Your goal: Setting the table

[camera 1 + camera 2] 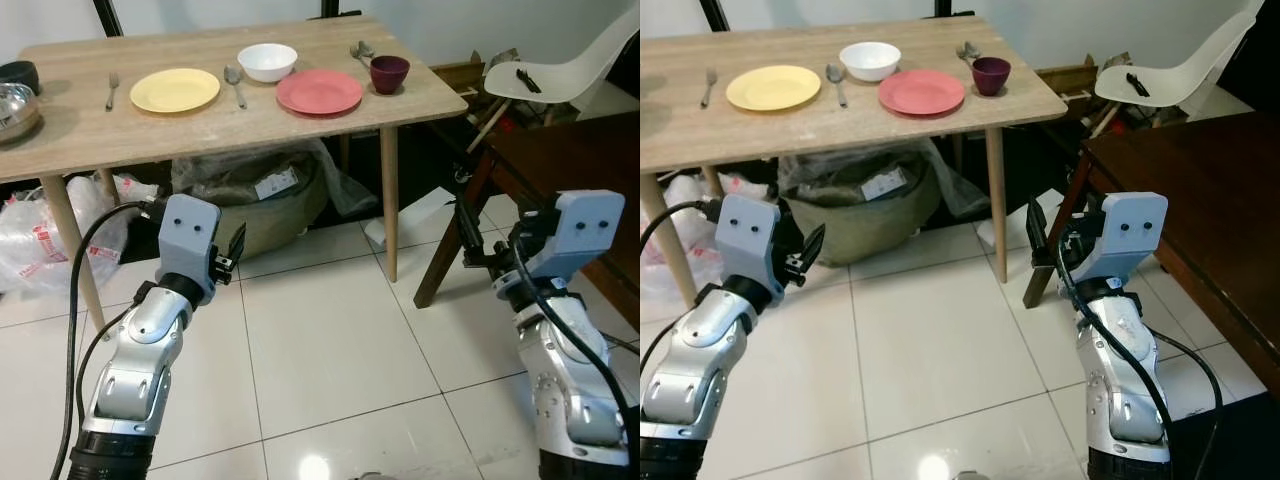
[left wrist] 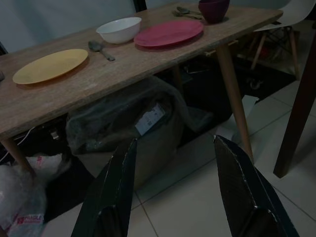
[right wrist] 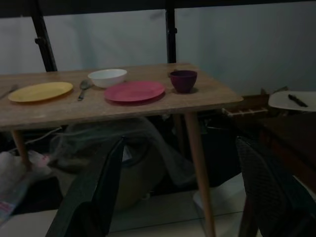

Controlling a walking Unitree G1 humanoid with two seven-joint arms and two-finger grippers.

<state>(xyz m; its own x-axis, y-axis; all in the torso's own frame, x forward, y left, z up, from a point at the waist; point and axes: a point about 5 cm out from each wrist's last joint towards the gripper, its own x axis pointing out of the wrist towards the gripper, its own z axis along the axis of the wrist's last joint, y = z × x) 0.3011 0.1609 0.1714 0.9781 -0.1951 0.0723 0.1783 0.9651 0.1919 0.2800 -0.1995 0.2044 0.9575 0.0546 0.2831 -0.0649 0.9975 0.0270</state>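
Both grippers, left (image 2: 173, 192) and right (image 3: 182, 192), hang empty, fingers apart, short of the table (image 1: 200, 135), likely approaching its plates (image 1: 175, 90).

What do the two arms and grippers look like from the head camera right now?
Both arms are silver, jointed metal. Each wrist carries a grey-blue boxy housing with two dark dots. The left gripper and right gripper have long black fingers. Black cables loop along both arms.

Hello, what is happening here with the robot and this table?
The robot stands on the tiled floor before the wooden table, both arms raised, holding nothing. Its left end effector and right end effector are open. On the table lie a yellow plate, pink plate, white bowl, purple bowl and cutlery.
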